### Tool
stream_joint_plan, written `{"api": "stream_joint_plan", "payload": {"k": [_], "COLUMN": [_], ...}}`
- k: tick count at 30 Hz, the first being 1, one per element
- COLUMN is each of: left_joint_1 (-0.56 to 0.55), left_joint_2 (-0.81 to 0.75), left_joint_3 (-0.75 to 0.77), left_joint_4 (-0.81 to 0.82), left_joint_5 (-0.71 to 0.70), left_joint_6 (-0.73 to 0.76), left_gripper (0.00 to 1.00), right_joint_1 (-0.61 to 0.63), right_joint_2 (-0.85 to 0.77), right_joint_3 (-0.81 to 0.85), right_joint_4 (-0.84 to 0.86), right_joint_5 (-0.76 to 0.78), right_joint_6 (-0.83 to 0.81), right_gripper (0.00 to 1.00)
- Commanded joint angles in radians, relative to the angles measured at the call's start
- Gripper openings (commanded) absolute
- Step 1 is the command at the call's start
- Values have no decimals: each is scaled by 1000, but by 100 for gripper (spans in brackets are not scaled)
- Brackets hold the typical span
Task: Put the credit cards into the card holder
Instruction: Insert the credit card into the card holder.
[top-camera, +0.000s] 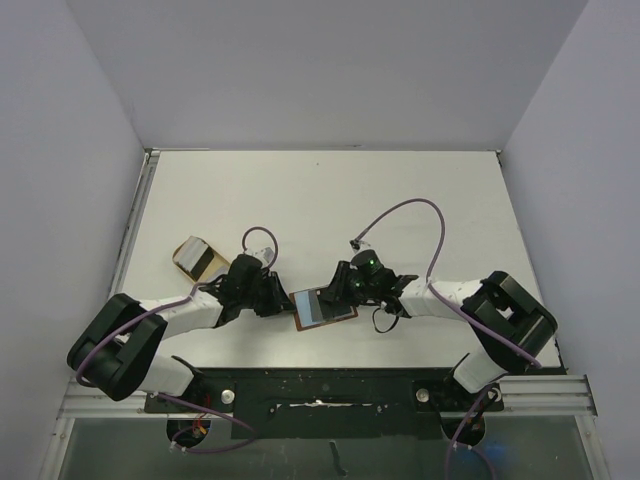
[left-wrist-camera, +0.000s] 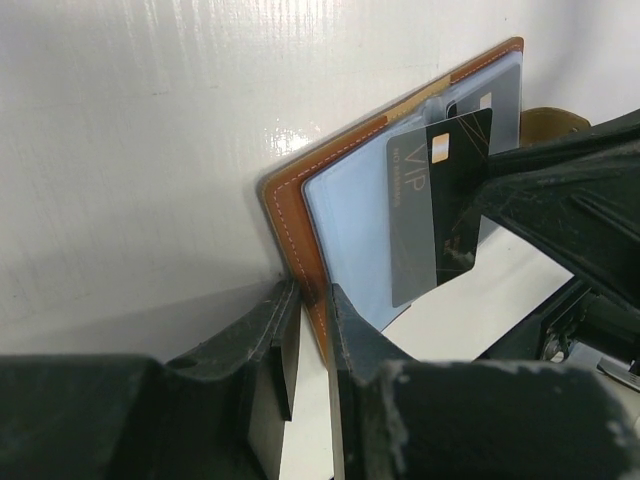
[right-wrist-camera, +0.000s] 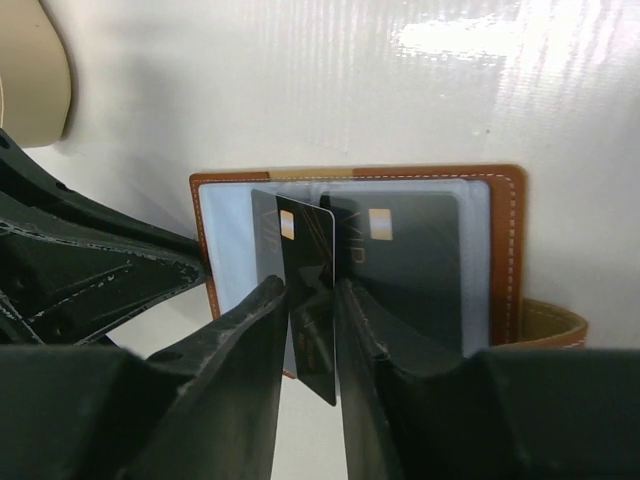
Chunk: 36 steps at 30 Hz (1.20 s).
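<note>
Wallet (top-camera: 323, 305) lying open on tabletop (top-camera: 330, 200) between both arms. Left claw (left-wrist-camera: 312, 295) clamped on its brown edge. Right claw (right-wrist-camera: 312, 290) slightly apart, dark card (right-wrist-camera: 305, 250) tilted between fingers, over wallet; second card (right-wrist-camera: 410, 260) inside.

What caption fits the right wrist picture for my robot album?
Right pincer with a credit card between its fingers, at the open card holder where a second card already sits.

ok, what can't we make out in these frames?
Top external: cards inside the card holder, too small.
Left wrist: holder's far half, behind the right fingers.
Right wrist: whether those fingers actually clamp the VIP card, gap unreadable; tan dish cut by the frame edge.
</note>
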<state>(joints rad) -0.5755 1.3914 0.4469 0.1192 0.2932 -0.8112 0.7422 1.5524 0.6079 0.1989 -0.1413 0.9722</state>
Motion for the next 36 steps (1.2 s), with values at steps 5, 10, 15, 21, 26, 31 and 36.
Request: {"api": "stream_joint_plan", "payload": {"k": [5,10,15,21,26,31,36], "left_joint_1": [-9,-9,-7,-6,-5,8,16], "left_joint_2": [-22,-9,-6,-4,-5,-38,-99], "left_joint_3": [-9,-5,1,1,2,-1,-18], "left_joint_4": [115,135,151,191,201,188,198], "left_joint_5": [47,62,71,94,102,100,79], "left_joint_6": [-19,-14,-15,-35,-45,-68,-85], "left_gripper": [15,15,15,15,15,15,28], "right_joint_1": [59,64,77,91,91,85,81], "right_joint_2": [1,25,52,74,53,5,-68], "right_joint_3": [77,89,110,125,124,151,182], "right_joint_4": [-103,-82,-64,-61,-81,-186,-297], "right_joint_5": [75,48,14,5,19,40,67], "right_joint_6": [-38,-64,-88,-85,-83,-115,-161], "right_gripper": [32,35,35,33,31,46,48]}}
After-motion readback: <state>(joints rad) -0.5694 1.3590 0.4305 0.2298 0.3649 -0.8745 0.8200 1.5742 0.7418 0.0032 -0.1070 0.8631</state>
